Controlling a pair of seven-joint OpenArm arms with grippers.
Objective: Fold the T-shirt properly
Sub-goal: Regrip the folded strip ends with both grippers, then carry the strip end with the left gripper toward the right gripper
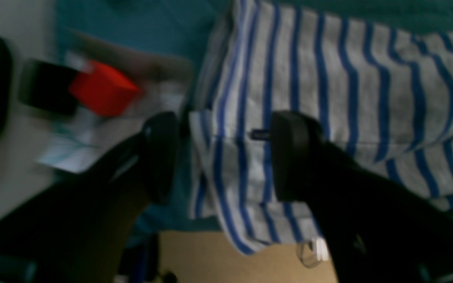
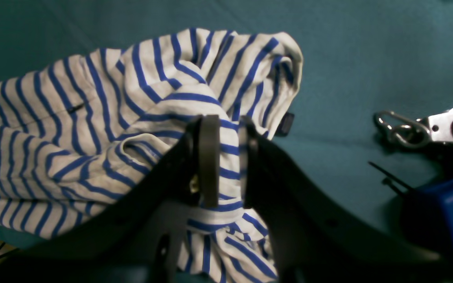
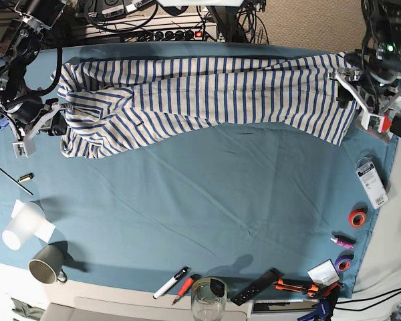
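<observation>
The T-shirt (image 3: 207, 93), white with thin blue stripes, lies stretched along the far side of the teal table cloth (image 3: 207, 200). My right gripper (image 3: 59, 124) is at the shirt's left end in the base view. In the right wrist view this gripper (image 2: 228, 161) is shut on a bunched fold of the T-shirt (image 2: 92, 118). My left gripper (image 3: 347, 90) is at the shirt's right end. In the left wrist view it (image 1: 226, 157) stands open, with the striped hem (image 1: 242, 173) lying loose between its fingers (image 1: 293, 157).
A white cup (image 3: 20, 227), a grey mug (image 3: 45, 263), a glass (image 3: 207, 304) and markers (image 3: 170, 283) line the near edge. Tape rolls (image 3: 356, 217) and small tools sit at the right edge. A red block (image 1: 102, 88) lies beside the left gripper, a metal clip (image 2: 403, 127) beside the right.
</observation>
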